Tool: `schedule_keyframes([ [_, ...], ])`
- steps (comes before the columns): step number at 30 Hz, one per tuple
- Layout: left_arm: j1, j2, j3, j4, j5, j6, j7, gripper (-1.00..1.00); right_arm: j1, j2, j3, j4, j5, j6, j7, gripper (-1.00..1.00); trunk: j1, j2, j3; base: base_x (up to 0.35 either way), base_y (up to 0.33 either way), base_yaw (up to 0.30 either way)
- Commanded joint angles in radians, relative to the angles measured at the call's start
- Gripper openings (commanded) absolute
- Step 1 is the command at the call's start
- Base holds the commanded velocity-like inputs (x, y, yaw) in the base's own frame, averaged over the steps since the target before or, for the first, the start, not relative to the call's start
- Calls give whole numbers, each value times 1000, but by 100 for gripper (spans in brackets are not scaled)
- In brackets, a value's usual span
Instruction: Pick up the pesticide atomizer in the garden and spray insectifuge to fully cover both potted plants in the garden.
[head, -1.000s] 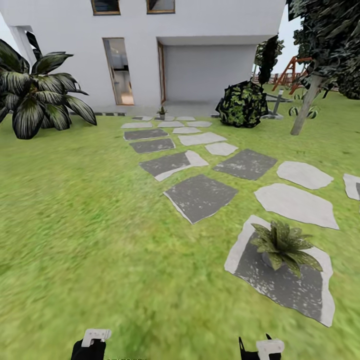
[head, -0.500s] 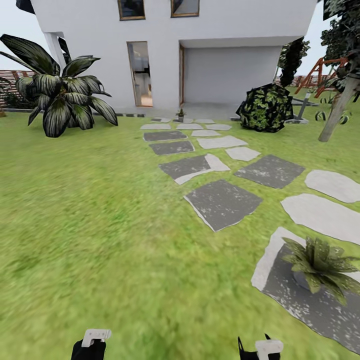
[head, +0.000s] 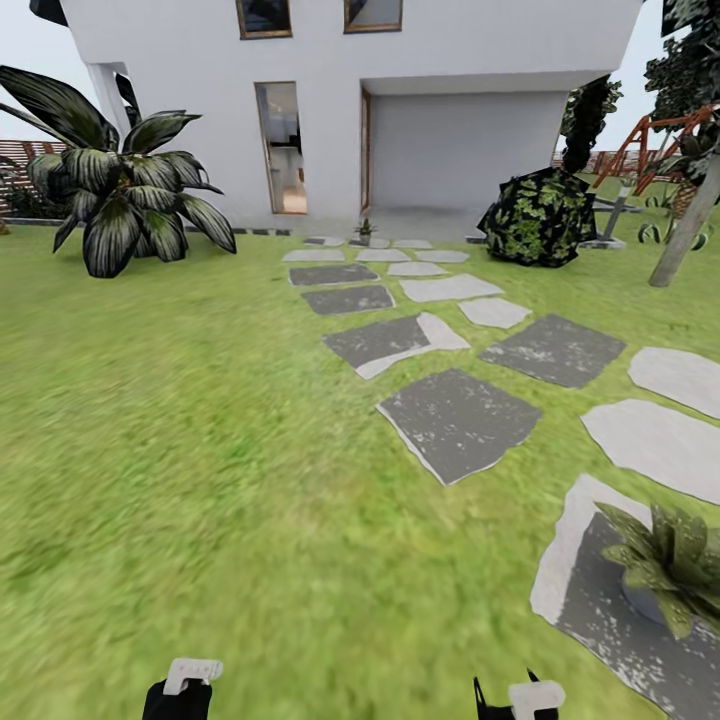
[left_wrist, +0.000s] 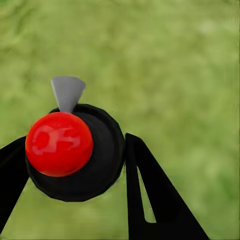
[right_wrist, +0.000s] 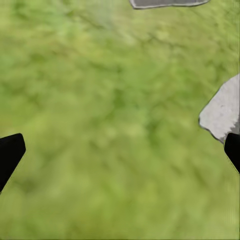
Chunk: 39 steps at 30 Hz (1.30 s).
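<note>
A pesticide atomizer (left_wrist: 75, 150), seen from above as a round black body with a glossy red cap and a small grey nozzle tip, sits clamped between the two black fingers of the left end effector (left_wrist: 75, 165) over blurred green grass. In the head view the left end effector (head: 185, 685) shows at the bottom edge as a white-tipped black shape. The right end effector (head: 520, 697) sits at the bottom edge too, further right; in its wrist view its black fingertips (right_wrist: 10, 155) stand far apart with nothing between them, above lawn and the corner of a pale stone.

One potted plant (head: 668, 570), a low rosette of pointed green leaves, stands on a grey stepping stone (head: 600, 610) at the lower right. A second small potted plant (head: 366, 230) stands far off by the house. Stepping stones (head: 455, 420) wind across the lawn (head: 200, 450) toward a white house (head: 400, 100). A large striped-leaf palm (head: 120, 190) stands at the left and a round dark bush (head: 540, 215) at the right.
</note>
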<state>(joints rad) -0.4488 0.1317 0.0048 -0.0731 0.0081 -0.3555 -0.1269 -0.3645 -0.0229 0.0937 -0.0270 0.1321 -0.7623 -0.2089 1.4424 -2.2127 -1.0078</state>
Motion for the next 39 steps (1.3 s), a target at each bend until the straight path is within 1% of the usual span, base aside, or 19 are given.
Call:
schedule_keyframes([
  [1,-1,0,1,1,1,-2,-5,-100,-1,0,7,1,7,0,-10,100,0,0,-1,338,2,0],
  [22,-1,-1,1,1,0,-3,-5,-100,0,-1,7,1,7,0,-10,100,0,0,-1,340,0,0],
  [27,10,-1,0,0,0,-3,-5,-100,0,-1,7,1,7,0,-10,100,0,0,-1,340,0,0],
  [39,12,-2,-3,-1,0,-3,-5,-100,0,-1,8,1,7,0,-10,100,0,0,-1,340,0,0],
])
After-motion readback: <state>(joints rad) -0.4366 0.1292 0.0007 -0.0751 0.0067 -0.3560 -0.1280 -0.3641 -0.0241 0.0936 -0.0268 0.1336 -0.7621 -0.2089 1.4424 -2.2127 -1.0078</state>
